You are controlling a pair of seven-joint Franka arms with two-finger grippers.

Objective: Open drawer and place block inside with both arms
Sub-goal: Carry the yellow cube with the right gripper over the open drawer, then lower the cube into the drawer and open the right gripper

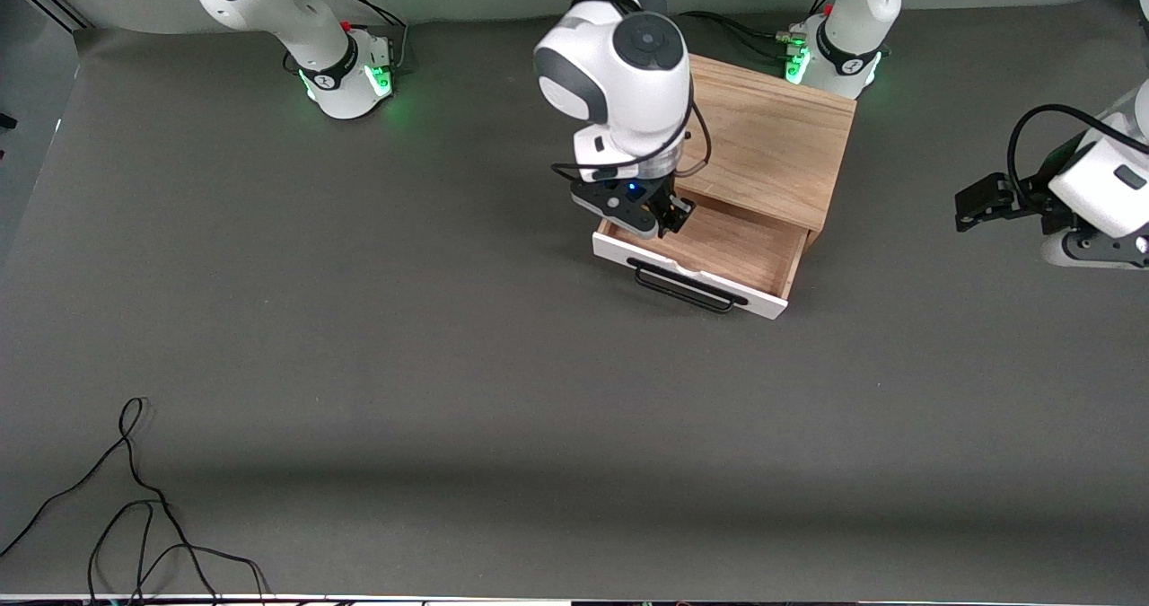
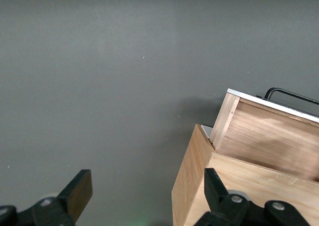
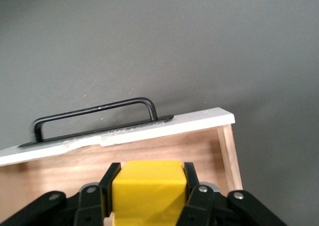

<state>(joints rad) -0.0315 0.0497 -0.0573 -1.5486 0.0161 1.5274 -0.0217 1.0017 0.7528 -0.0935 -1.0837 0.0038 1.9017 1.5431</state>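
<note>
The drawer [image 1: 718, 247] stands pulled out of the oak box [image 1: 772, 139], with its white front and black bar handle [image 1: 687, 287] facing the front camera. My right gripper [image 1: 671, 215] is over the open drawer at the right arm's end of it, low above the wooden inside. It is shut on the yellow block [image 3: 148, 188], which is hidden in the front view. The right wrist view shows the drawer front [image 3: 124, 135] and handle [image 3: 94, 111] just ahead of the block. My left gripper [image 1: 969, 209] waits open and empty above the table off the left arm's end of the box; its fingers [image 2: 79, 191] are wide apart.
The box sits close to the left arm's base [image 1: 830, 58]. The left wrist view shows the box's corner [image 2: 192, 181] and the drawer's side wall [image 2: 264, 136]. Loose black cable [image 1: 135, 507] lies at the table's near edge toward the right arm's end.
</note>
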